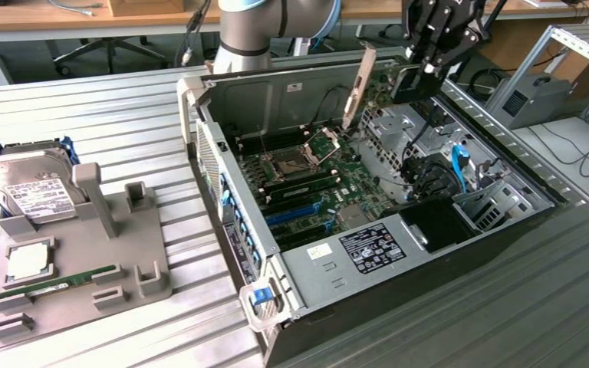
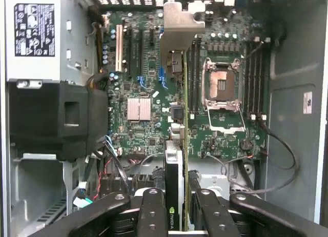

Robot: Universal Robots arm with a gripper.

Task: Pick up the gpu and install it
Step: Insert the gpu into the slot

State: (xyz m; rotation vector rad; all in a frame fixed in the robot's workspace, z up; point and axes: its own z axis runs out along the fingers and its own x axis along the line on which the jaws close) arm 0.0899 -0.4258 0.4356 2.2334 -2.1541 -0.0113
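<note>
Slatted metal table [image 1: 110, 107] is carrying an open computer case [image 1: 320, 264]. Gripper [image 1: 425, 73] [image 2: 174, 209] is hanging above it, jaws partly closed and clamping the gpu [image 1: 412, 88] [image 2: 173, 175] by its flat faces, with the bracket [image 1: 358, 84] at the far end, over the motherboard [image 1: 310, 180]. Card is probably handling as light, stiff and fragile; bare board edges are offering the safest hold.

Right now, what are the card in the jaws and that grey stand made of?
The gpu: seemingly a dark, rigid circuit board, with a matte silver-beige sheet-metal bracket at one end. The grey stand: probably plastic, given its uniform dull grey and blocky moulded slots.
</note>
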